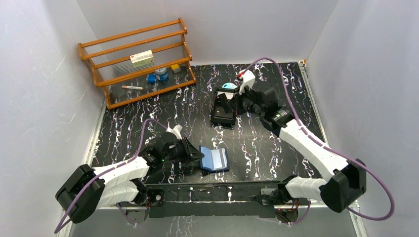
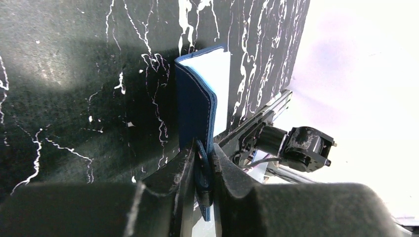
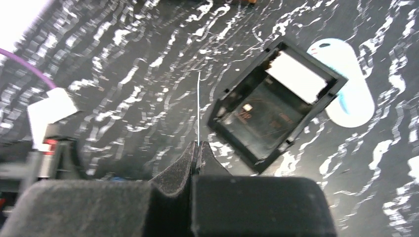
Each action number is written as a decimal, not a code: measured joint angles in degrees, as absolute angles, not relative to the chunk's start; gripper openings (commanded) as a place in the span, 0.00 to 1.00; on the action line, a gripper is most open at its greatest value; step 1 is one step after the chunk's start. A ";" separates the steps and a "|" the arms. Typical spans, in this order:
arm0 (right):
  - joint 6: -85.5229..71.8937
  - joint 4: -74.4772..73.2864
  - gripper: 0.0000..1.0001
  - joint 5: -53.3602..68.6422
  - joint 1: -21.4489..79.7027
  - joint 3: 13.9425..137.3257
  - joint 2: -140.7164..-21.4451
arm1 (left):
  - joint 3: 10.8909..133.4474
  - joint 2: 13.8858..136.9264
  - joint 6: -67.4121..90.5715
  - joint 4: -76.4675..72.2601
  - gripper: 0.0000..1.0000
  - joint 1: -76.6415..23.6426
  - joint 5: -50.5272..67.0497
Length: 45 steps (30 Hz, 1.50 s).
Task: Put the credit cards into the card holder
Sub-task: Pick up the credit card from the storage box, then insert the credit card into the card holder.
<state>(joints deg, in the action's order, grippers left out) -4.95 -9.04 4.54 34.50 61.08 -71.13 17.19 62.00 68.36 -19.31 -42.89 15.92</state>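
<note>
While left gripper (image 2: pixel 201 170) pinches stitched navy card holder (image 2: pixel 196 106), right gripper (image 3: pixel 197 154) clamps thin card (image 3: pixel 198 108) edge-on

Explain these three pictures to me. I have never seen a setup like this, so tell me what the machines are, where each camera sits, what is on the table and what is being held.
You are looking at two robot arms bolted at the near edge of a black marbled table. The wide picture comes from a camera above and behind them. The other two come from cameras on each wrist, looking along that arm's own fingers.

The left gripper has its fingers pinched on the edge of the card holder, a small navy-blue wallet lying open near the front.

The right gripper is shut on a thin card, seen edge-on as a pale line, above a black tray farther back. A white and light-blue object lies beside the tray.

At the back left stands a wooden rack with a few small items on it.
</note>
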 measured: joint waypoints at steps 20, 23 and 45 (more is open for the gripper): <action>-52.23 -6.15 0.00 10.59 46.22 39.94 -69.14 | 15.70 59.96 65.23 -9.28 0.32 -42.33 13.80; -54.06 -4.49 0.00 10.41 47.18 38.63 -71.37 | 15.68 59.22 64.93 -7.79 0.33 -42.33 13.06; -54.00 0.14 0.00 6.46 47.29 32.27 -75.53 | 15.40 53.91 62.11 1.85 0.00 -42.17 7.88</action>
<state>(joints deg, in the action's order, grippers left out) -54.00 0.14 6.46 47.29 32.27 -75.53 15.40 53.91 62.11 1.85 -42.17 7.88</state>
